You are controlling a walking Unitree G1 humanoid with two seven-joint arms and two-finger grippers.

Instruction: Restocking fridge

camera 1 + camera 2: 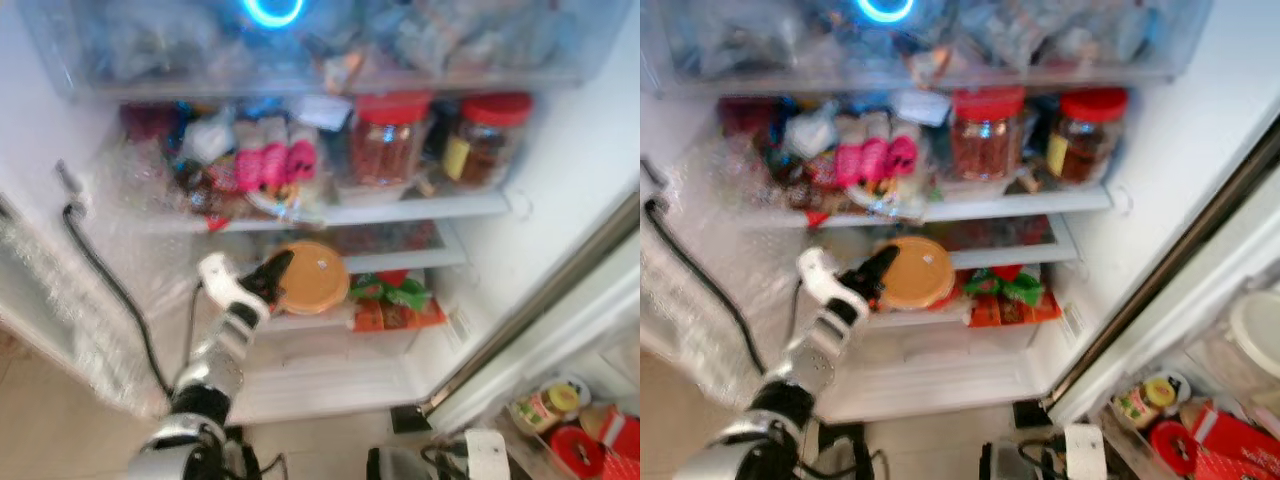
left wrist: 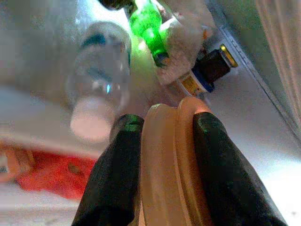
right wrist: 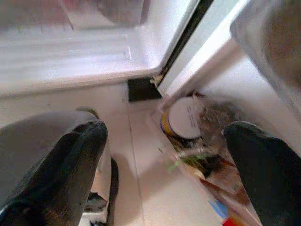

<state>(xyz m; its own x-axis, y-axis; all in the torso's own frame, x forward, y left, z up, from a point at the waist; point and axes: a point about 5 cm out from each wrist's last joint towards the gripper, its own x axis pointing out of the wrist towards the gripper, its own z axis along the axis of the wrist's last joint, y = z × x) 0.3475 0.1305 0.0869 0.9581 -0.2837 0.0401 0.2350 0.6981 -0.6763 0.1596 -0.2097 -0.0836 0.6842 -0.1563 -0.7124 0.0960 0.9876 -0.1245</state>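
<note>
the tan lidded tub [image 1: 312, 278] sat at the front of the fridge's lower shelf [image 1: 400, 262], clamped on edge between the two fingers of my left gripper [image 2: 162, 141], one finger [image 2: 120, 174] on each flat face. i judged that hold was meant to slide it into the shelf gap sideways. just beside it lay a red and green packet [image 1: 395, 300]. on the shelf above stood two red-lidded jars [image 1: 388, 140] with dark contents and pink-wrapped packs [image 1: 270, 165]. my right gripper [image 3: 164, 155] hung idle, fingers spread, over the floor near a floor-level bin [image 1: 575, 425] of jars and packets.
</note>
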